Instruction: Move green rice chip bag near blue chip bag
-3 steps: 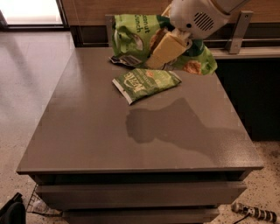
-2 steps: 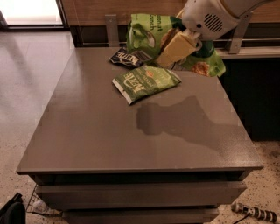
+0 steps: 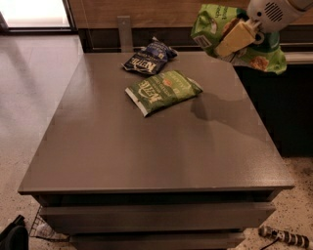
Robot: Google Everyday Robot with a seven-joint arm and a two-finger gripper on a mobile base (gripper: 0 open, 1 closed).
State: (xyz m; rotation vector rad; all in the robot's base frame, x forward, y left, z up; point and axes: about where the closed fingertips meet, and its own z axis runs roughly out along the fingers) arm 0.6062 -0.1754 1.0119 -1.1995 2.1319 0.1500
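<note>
Up at the far right corner, the gripper (image 3: 228, 44) has its tan fingers closed on the green rice chip bag (image 3: 209, 25), which hangs in the air, crumpled, above and just past the table's edge. A second ago the bag hung nearer and further left, hiding what lay behind it; since then it has swung right and farther away, and the blue chip bag (image 3: 148, 55) now lies fully in view at the far side of the table, well apart from the held bag. The olive-green Kettle bag (image 3: 164, 90) has not shifted (it lies flat, just nearer than the blue one, the two close but not clearly touching). The bag's soft shadow (image 3: 215, 105) has slid right as well and now falls beside the olive bag. The table (image 3: 146, 156) is a plain grey slab with drawer-like fronts below its near edge. A wooden wall panel (image 3: 161, 12) runs behind it at the far side, pale speckled floor (image 3: 29, 97) stretches off to the left, a wire basket (image 3: 43, 228) sits low at the near left, and a ribbed cable end (image 3: 283, 237) lies at the near right.
</note>
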